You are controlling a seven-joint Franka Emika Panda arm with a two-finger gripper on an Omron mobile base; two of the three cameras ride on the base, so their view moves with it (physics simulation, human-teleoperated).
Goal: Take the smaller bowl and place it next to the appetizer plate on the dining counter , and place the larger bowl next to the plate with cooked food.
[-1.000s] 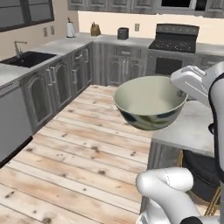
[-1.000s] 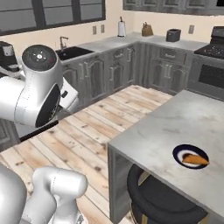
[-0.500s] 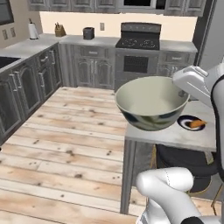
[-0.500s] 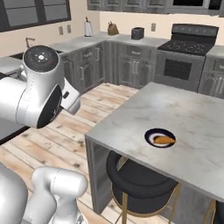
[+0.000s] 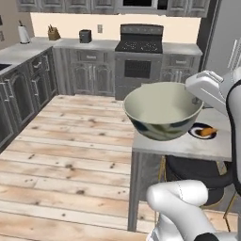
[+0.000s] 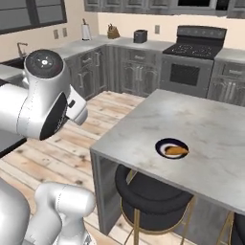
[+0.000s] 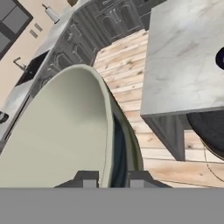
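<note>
Our gripper [image 7: 109, 181] was nearly closed, pinching the larger bowl's [image 5: 162, 110] rim. We held the bowl mouth up, just before the dining counter's [image 5: 188, 145] edge.

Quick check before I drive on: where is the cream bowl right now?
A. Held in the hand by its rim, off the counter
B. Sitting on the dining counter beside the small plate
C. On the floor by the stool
A: the hand pinches the rim of the larger bowl, which hangs in the air short of the dining counter and the appetizer plate.

Cream bowl [image 5: 162, 110], olive-mottled outside
</note>
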